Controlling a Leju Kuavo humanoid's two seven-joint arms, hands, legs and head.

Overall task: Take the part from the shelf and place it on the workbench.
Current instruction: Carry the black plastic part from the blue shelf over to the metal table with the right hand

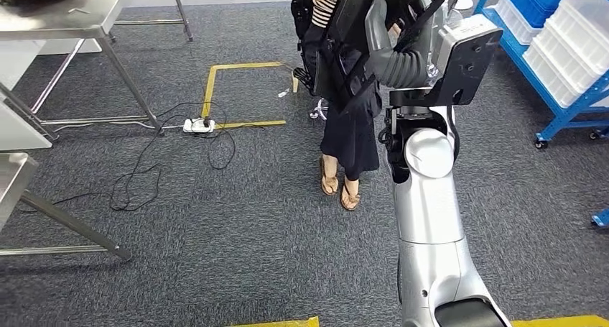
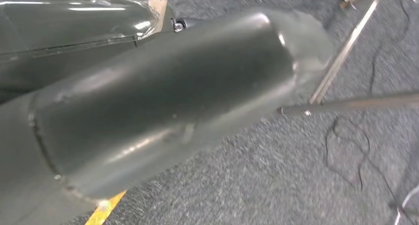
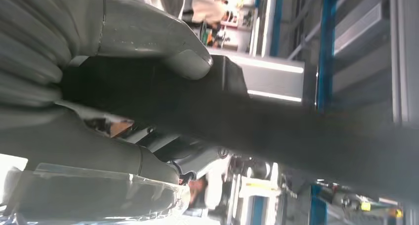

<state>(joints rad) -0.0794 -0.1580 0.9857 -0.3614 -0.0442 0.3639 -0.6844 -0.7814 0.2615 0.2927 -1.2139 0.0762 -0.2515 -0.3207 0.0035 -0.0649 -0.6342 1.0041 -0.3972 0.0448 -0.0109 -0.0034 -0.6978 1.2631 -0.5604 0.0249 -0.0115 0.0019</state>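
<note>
Looking down, we see grey carpet (image 1: pixel 237 219) marked with yellow floor tape (image 1: pixel 244 67), black cables running to a white power strip (image 1: pixel 198 125), steel workbench legs (image 1: pixel 129 90) at left and a blue shelf (image 1: pixel 553 90) of white bins (image 1: pixel 574 47) at right. A person in sandals (image 1: pixel 350 140) stands ahead. Our right hand (image 3: pixel 123 62) grips the long black part (image 3: pixel 296 131), held high. The left hand (image 2: pixel 163 101) is open.

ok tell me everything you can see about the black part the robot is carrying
The black part looks like a big matte dark plastic panel with a flat face and thinner bars and edges. It is held high on the robot's right side, tilted, in front of a person in a black skirt. In the right wrist view the right robot hand grips it, thick grey thumb pressed on its surface. Its full shape is cut off.
</note>
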